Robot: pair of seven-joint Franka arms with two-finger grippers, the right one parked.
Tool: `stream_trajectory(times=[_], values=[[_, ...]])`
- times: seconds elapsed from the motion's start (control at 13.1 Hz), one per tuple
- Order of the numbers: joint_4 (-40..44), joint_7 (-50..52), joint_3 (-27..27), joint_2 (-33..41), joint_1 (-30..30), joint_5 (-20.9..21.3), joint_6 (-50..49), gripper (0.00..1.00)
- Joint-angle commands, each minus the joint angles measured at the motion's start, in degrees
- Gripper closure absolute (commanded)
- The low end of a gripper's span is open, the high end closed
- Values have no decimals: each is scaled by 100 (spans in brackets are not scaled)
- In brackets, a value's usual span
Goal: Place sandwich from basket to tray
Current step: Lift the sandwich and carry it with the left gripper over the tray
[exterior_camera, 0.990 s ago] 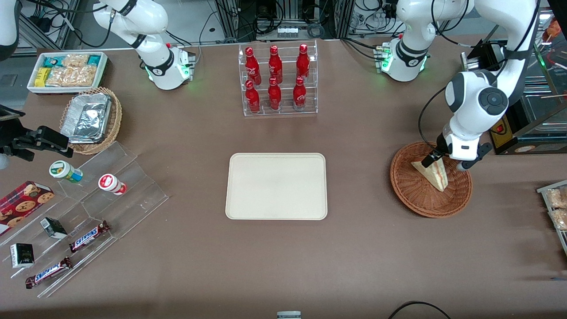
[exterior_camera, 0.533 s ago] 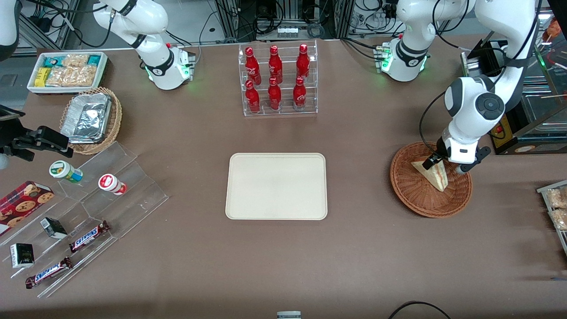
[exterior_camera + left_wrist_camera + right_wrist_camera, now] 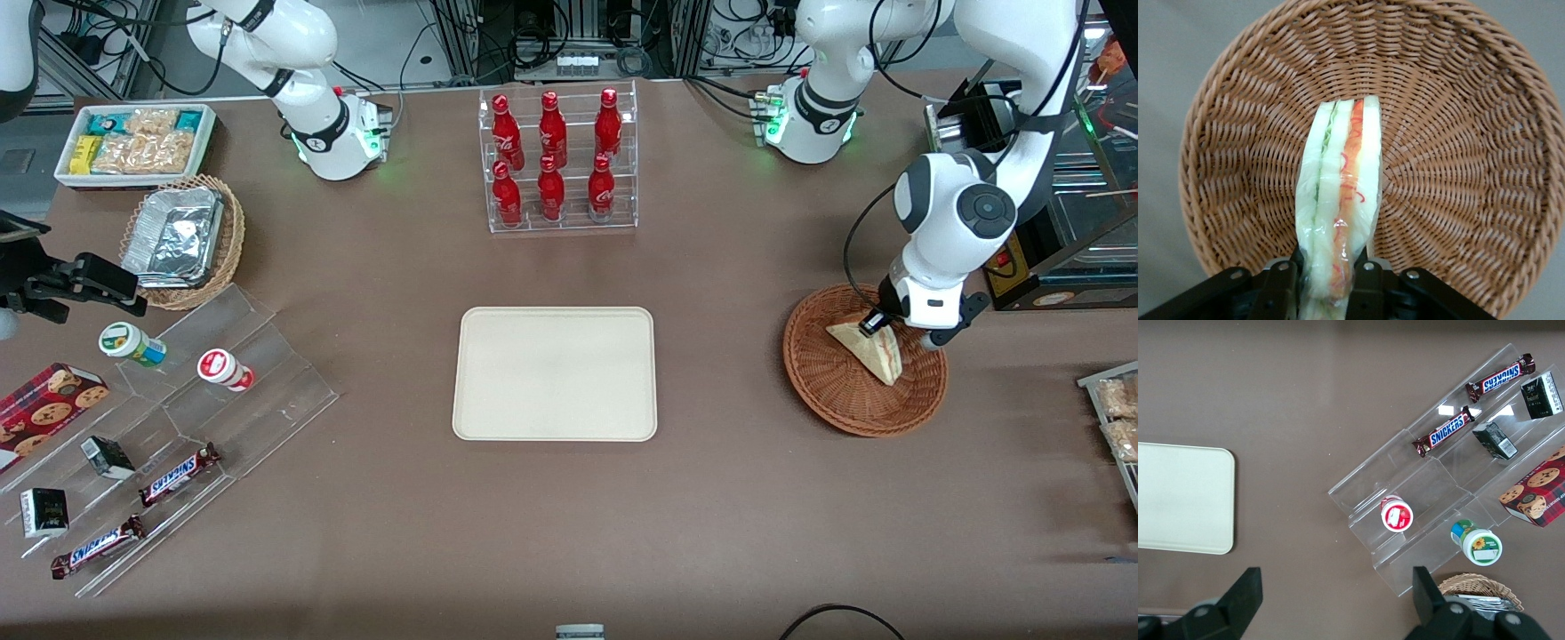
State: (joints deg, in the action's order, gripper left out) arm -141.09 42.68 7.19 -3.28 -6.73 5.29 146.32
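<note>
Jaws (image 3: 1328, 283) around wedge-shaped sandwich (image 3: 1339, 200).

sandwich (image 3: 1340, 200) base hidden between tool (image 3: 1325, 280) fingers, basket (image 3: 1458, 133) rim cut off

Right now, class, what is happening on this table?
The working arm has its tool down in the reddish-brown wicker basket, with a finger on either side of the wrapped sandwich at one end. The sandwich is still inside the basket. The cream tray, toward the middle of the table, has nothing on it.
</note>
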Motion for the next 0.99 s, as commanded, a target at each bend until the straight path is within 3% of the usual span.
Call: stream_trajectory(times=[0.0, 0.38, 0.61, 0.91], values=[[492, 223, 37, 582, 373, 95, -1190, 100], [1820, 636, 46, 636, 1383, -1, -2783, 100], [2172, 760, 46, 356, 2218, -2, -2802, 100], [3208, 908, 37, -706, 3299, 16, -2793, 100]])
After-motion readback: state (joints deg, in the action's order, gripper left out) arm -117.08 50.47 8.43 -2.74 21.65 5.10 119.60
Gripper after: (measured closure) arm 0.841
